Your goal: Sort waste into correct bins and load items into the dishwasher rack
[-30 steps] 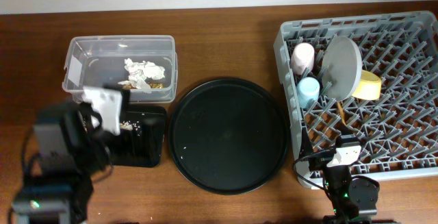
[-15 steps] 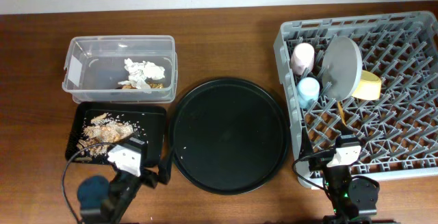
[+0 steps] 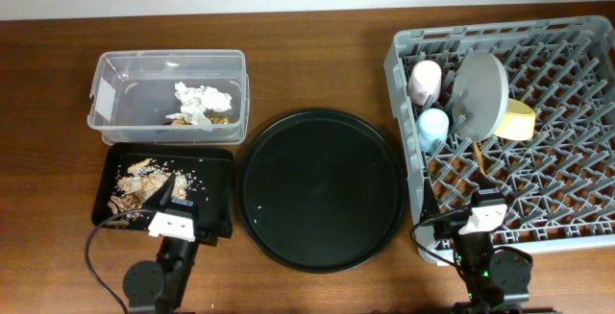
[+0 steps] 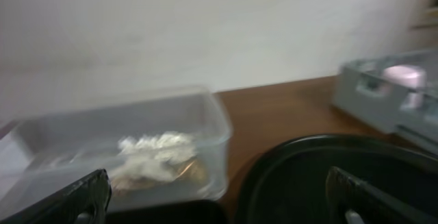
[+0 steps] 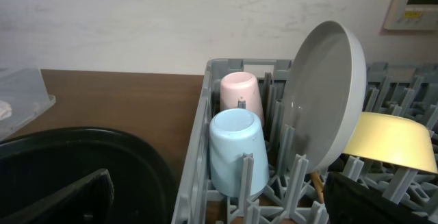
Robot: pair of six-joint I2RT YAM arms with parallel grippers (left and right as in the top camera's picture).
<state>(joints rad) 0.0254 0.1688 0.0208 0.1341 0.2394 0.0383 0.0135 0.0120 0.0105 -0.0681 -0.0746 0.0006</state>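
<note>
We see the left hand (image 4: 217, 198) spread wide and empty at the bench's (image 3: 317, 55) front edge, over the near end of the shallow black tray (image 3: 219, 175), which holds the food scraps (image 3: 144, 184). Behind it, the clear tub (image 3: 108, 74) holds the napkin (image 3: 197, 100) and brown wrapper (image 3: 221, 117). The right hand (image 5: 226, 200), also spread and empty, sits at the front edge of the dishwasher rack (image 3: 567, 208) by the bench's right edge. In the rack's far left corner are the pink cup (image 3: 425, 80), blue cup (image 3: 433, 127), plate (image 3: 479, 93) on edge, yellow bowl (image 3: 517, 120) and chopsticks (image 3: 478, 153).
</note>
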